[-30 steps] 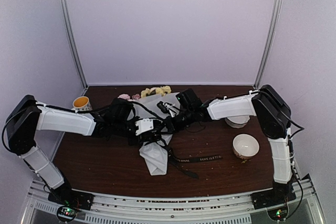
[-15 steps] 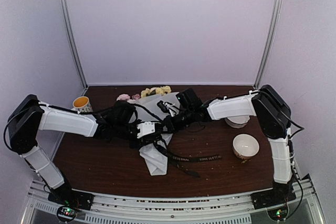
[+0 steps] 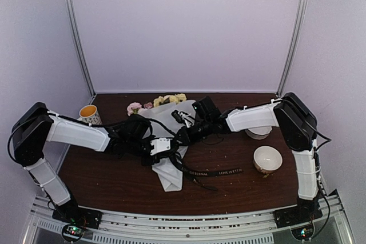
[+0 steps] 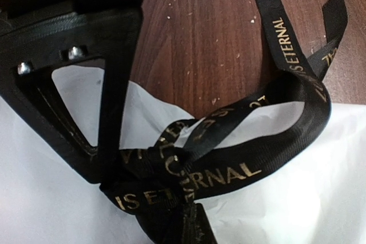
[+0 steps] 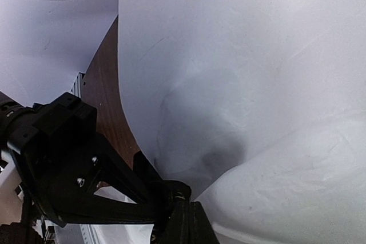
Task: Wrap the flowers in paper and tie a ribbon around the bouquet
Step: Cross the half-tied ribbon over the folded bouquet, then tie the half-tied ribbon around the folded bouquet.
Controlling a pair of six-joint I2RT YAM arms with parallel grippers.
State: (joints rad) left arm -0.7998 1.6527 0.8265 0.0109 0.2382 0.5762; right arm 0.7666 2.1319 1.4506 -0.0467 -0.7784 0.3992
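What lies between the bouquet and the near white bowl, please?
The ribbon, its loose tail stopping short of the bowl; the top view shows it.

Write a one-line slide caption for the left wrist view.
Gold-lettered black ribbon looped over the white paper on the table, pinched in the shut left claw.

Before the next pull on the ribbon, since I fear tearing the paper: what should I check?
1. Left gripper shut on ribbon: ok.
2. Right gripper shut: ok; what it holds: cannot tell.
3. Ribbon snug around paper: not ok, loop slack.
4. Flowers out of the paper's wide end: ok.
5. Ribbon's loose tail apart from bowl: ok.
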